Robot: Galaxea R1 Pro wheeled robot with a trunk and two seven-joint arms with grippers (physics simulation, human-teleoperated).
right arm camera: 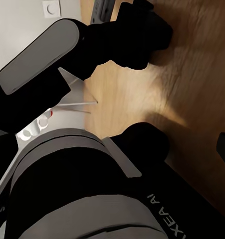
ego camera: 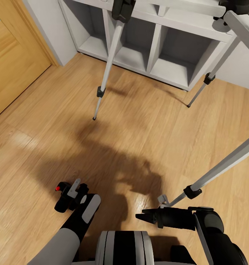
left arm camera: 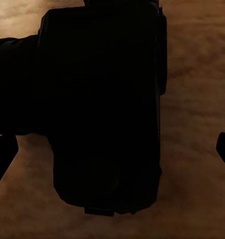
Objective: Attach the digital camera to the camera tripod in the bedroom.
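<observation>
The digital camera (ego camera: 62,198), black with a red button on top, sits under my open left gripper (ego camera: 71,197), low at the near left. In the left wrist view its dark body (left arm camera: 105,109) lies between the open fingertips (left arm camera: 2,159), with gaps beside it. The camera tripod stands in front of me. One silver leg (ego camera: 108,66) comes down ahead, one (ego camera: 209,79) at the far right, and a third (ego camera: 220,171) slants down close to my right gripper (ego camera: 143,218). That gripper points left, open and empty. The tripod's head is cut off by the top edge.
A white cube shelf (ego camera: 154,55) stands against the wall behind the tripod. A wooden door (ego camera: 10,62) is at the left. Light wood plank floor (ego camera: 139,129) lies between the legs. My own left arm (right arm camera: 42,55) crosses the right wrist view.
</observation>
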